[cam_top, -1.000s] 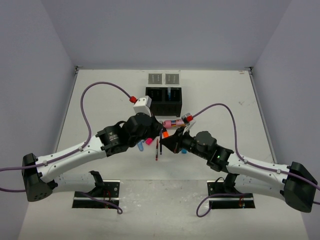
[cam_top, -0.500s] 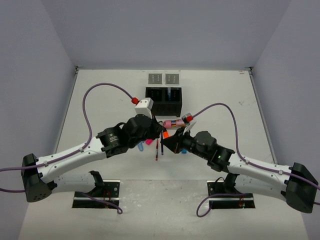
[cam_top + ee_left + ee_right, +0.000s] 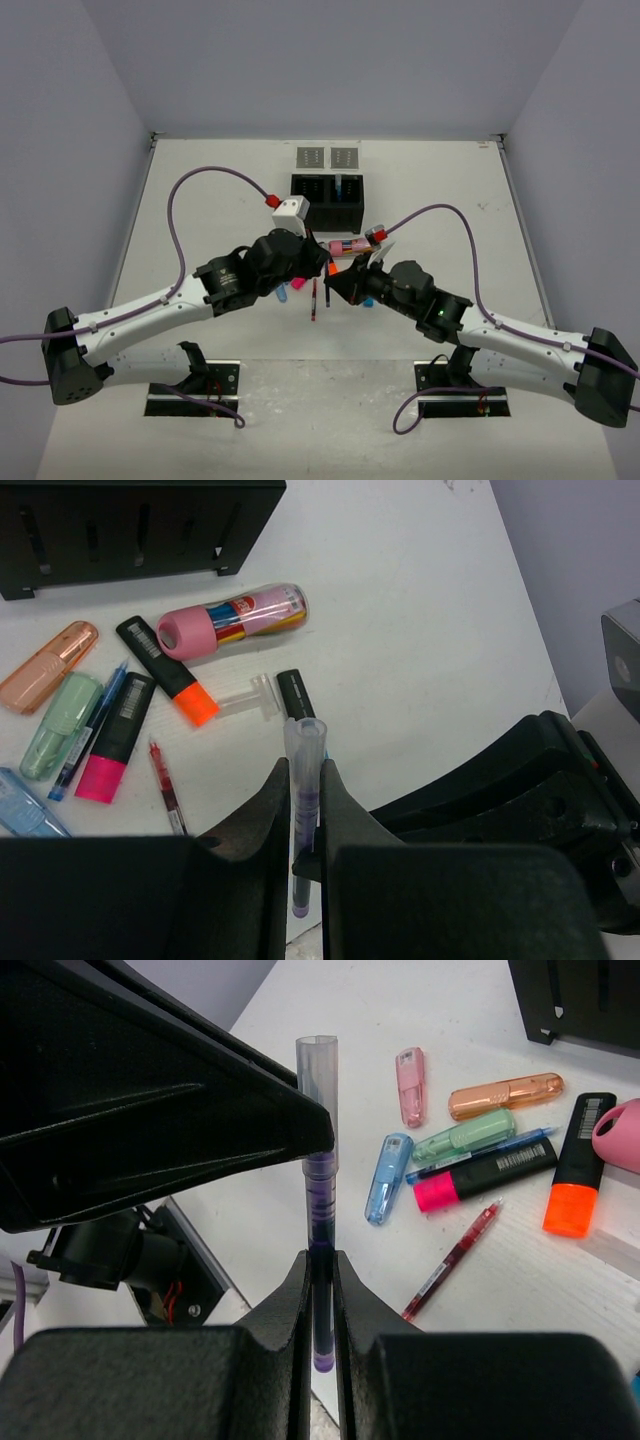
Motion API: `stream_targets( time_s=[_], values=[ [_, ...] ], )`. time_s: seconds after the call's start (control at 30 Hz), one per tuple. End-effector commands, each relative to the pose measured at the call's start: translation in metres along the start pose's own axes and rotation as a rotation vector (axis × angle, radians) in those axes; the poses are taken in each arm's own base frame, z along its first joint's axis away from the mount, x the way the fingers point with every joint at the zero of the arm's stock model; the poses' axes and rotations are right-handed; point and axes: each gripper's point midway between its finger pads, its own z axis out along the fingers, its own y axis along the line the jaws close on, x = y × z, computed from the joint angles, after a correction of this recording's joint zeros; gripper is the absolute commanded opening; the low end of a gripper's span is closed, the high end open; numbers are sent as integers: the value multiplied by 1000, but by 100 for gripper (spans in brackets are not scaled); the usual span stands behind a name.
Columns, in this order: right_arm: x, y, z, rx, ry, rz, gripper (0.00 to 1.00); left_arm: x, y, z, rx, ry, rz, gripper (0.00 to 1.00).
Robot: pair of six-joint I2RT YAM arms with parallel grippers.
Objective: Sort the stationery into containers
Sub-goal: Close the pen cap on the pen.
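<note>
A purple pen with a clear cap (image 3: 304, 765) is held between both grippers above the table. My left gripper (image 3: 304, 815) is shut on its clear cap end. My right gripper (image 3: 320, 1295) is shut on its dark purple barrel (image 3: 320, 1210). In the top view the grippers meet, left (image 3: 316, 264) and right (image 3: 338, 284). Below lie a pink tube (image 3: 235, 618), orange (image 3: 170, 672), pink (image 3: 113, 740), green (image 3: 58, 726), salmon (image 3: 48, 667) and blue (image 3: 387, 1178) highlighters, a red pen (image 3: 452, 1258), a blue pen (image 3: 90, 730) and a clear piece (image 3: 245, 695). The black box (image 3: 327, 200) stands behind.
Two small grey trays (image 3: 313, 157) (image 3: 344, 157) lie behind the black box. A blue item stands in the box's right compartment (image 3: 339, 187). A small pink highlighter (image 3: 410, 1085) lies apart from the pile. Purple cables arch over both arms.
My left gripper has barely moved. The right arm has barely moved.
</note>
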Motion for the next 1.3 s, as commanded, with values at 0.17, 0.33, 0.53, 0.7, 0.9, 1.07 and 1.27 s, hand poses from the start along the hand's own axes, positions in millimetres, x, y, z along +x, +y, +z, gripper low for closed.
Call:
stream_targets(
  time_s=[0.17,0.33,0.53,0.7,0.9,1.07,1.27],
  values=[
    [-64,36,-4,-137,-243,-110,0,-4,-10,-14,71,-12,-51,5],
    [-61,35,-4,-153,-254,-173,0,-14,-16,-22,99,-37,-47,13],
    [-66,37,-3,-150,-255,-215,0,-27,-24,-31,138,-64,-18,20],
    [-66,36,1,-131,-236,-239,0,-37,-31,-40,176,-90,7,32],
    [-67,33,3,-115,-232,-259,0,-42,-39,-48,223,-99,30,45],
    [-66,40,-1,-160,-236,-306,0,-42,-53,-55,329,-109,115,49],
    [-71,52,-14,-219,-262,-352,0,-43,-50,-63,359,-142,194,54]
  ],
)
